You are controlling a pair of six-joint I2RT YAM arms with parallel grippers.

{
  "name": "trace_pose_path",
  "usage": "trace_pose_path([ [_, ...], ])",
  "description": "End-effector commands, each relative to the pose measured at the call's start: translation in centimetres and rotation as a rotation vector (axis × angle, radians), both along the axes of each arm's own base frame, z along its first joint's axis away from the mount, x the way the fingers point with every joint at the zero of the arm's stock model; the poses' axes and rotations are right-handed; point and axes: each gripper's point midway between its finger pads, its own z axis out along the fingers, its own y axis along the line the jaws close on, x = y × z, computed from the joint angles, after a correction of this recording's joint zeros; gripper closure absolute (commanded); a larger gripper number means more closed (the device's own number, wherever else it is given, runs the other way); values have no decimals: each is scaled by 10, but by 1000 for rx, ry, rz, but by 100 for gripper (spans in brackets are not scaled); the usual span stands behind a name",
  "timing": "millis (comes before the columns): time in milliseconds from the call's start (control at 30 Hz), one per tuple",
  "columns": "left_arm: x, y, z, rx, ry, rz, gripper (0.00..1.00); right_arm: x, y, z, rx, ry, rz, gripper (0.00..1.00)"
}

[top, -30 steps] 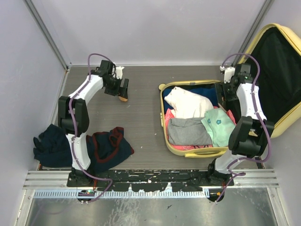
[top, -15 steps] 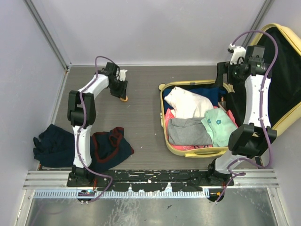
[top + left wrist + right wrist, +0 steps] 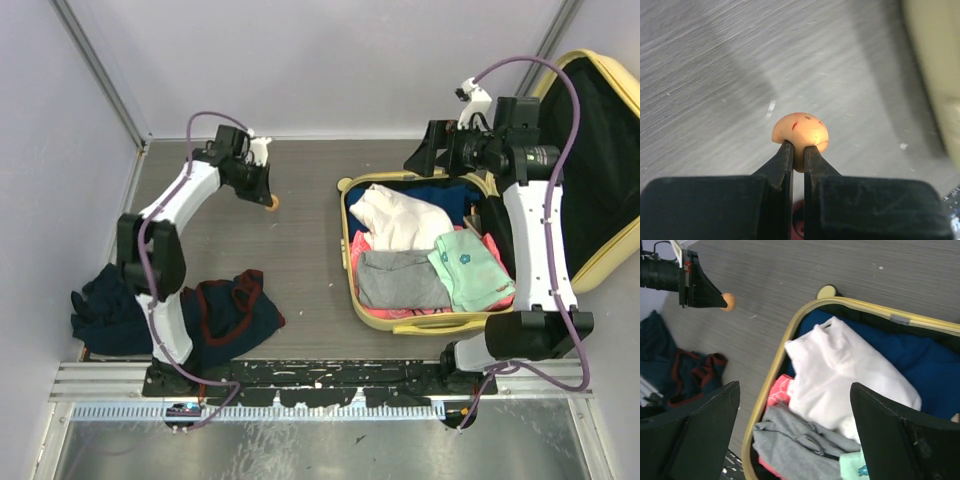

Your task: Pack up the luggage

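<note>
Pinching a small orange ball [image 3: 801, 134] with red flecks, the left gripper [image 3: 799, 148] is clamped tight on it just over the grey wood-grain table [image 3: 300, 250]. The right gripper [image 3: 795, 386] hangs spread wide above the far end of the luggage [image 3: 400, 322]. That lies open on the table's right side, stuffed with a white top [image 3: 400, 215] and other clothes, lid leaning back by the pale lilac walls [image 3: 330, 60]. Navy clothes [image 3: 235, 310] sit heaped near-left.

Bare counter [image 3: 300, 250] left of the luggage [image 3: 420, 322] gives open passage. The clothes [image 3: 405, 280] heaped inside and the raised lid [image 3: 600, 150] obstruct the right side; dark garments [image 3: 235, 310] crowd the near left corner
</note>
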Motion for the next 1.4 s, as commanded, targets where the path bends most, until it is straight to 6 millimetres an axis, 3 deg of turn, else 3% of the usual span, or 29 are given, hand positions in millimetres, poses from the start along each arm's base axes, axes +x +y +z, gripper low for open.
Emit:
trace_pose_path([
  [0, -46, -38, 121, -200, -243, -142, 99, -37, 23, 51, 172, -93, 52, 5],
  [233, -153, -72, 231, -363, -652, -352, 97, -91, 49, 79, 309, -137, 184, 5],
  [333, -191, -82, 259, -421, -799, -403, 97, -108, 58, 90, 385, -136, 221, 6],
  [433, -208, -79, 276, -487, -841, -398, 97, -129, 66, 92, 442, -119, 264, 6],
  [533, -212, -80, 281, -504, -852, -403, 98, -146, 71, 84, 489, -73, 289, 7],
  [633, -217, -98, 289, -514, -899, -470, 99, -153, 72, 76, 506, -35, 289, 6],
  [733, -224, -126, 297, -484, -976, -565, 99, -147, 72, 76, 533, 7, 267, 6],
  [867, -217, -163, 307, -428, -1112, -635, 100, -134, 77, 89, 583, 21, 274, 7],
  [1000, -213, -182, 317, -415, -1183, -676, 100, -130, 92, 76, 598, 59, 323, 10],
  [1067, -208, -197, 307, -396, -1202, -716, 100, -130, 101, 70, 608, 78, 353, 13],
  [1233, -189, -214, 307, -380, -1260, -697, 100, -132, 119, 63, 612, 111, 433, 19],
  [1367, -185, -221, 310, -382, -1307, -713, 100, -125, 123, 57, 616, 123, 435, 35],
])
